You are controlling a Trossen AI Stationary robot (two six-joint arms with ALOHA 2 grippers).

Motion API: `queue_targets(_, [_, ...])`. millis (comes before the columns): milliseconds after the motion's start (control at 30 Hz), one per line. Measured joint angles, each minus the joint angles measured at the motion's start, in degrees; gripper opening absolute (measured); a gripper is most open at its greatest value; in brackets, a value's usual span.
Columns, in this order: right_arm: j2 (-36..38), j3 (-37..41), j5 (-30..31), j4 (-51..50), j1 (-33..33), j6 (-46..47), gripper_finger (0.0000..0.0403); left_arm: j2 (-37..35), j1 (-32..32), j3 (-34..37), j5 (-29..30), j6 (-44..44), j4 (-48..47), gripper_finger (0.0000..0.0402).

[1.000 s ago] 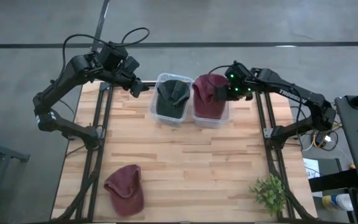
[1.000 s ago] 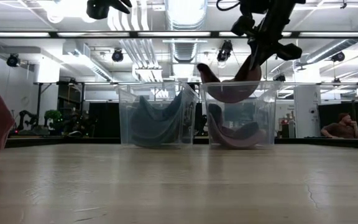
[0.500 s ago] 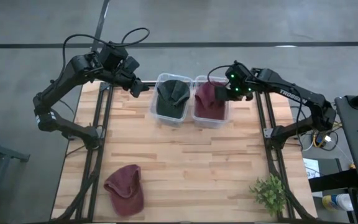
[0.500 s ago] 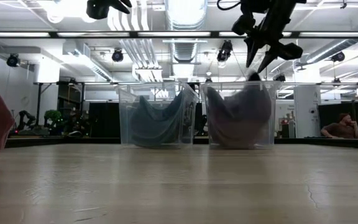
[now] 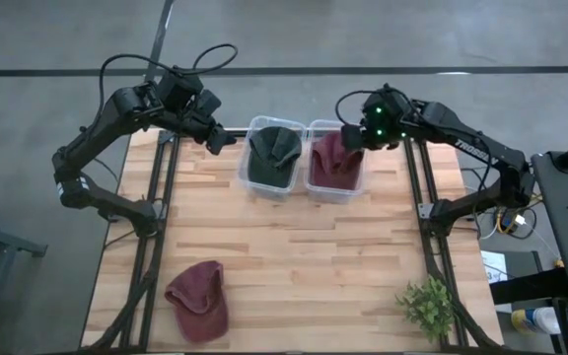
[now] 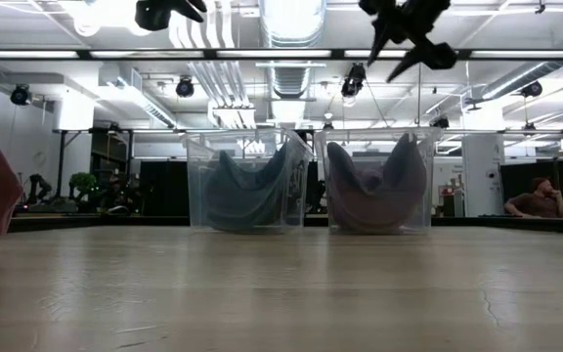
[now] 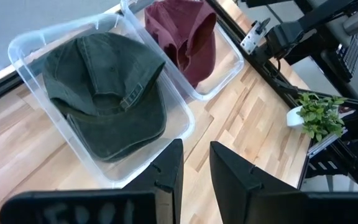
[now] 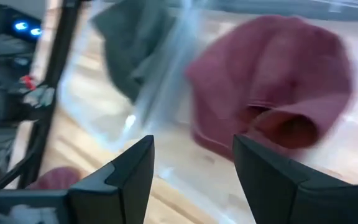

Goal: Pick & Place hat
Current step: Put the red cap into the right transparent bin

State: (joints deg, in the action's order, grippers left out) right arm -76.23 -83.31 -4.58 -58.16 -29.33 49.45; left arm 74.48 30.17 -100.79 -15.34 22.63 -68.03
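Although two hats already lie in their bins, a third maroon hat sits loose on the worktop near its front left corner, well apart from both arms.

The right gripper hangs above the far edge of the right-hand clear bin, fingers spread and holding nothing; the binned maroon hat lies crumpled inside, crown folded. The left gripper waits beside the left-hand bin, which holds the dark green hat; its fingers stand slightly apart and empty.

Risks, as judged:
- The binned maroon hat rises close to the rim in the low view; a low sweep of the right gripper could catch the fabric and drag it out.
- The bins are light and stand touching; a knock to either wall would probably shift both.
- The loose hat is soft and floppy; a pinch on the brim alone could let it sag and snag a bin rim on delivery.

Clearances:
- The middle of the worktop is open, giving a free path to the loose hat.
- The potted plant occupies the front right corner, away from that path.
- The loose hat lies near the worktop's front edge, leaving little room on that side.
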Motion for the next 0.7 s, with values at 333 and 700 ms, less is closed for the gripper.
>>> queue_targets(333, [-0.8, -0.1, 0.0, 10.0, 10.8, 2.3, 0.0205, 0.0, 0.0, 0.1, -0.2, -1.8, -5.6, 0.0071])
queue_targets(700, [-4.6, 0.0, 1.6, 12.1, 18.7, 4.4, 0.0192, -0.3, -0.6, 3.2, -9.5, -2.7, -11.2, 0.0071])
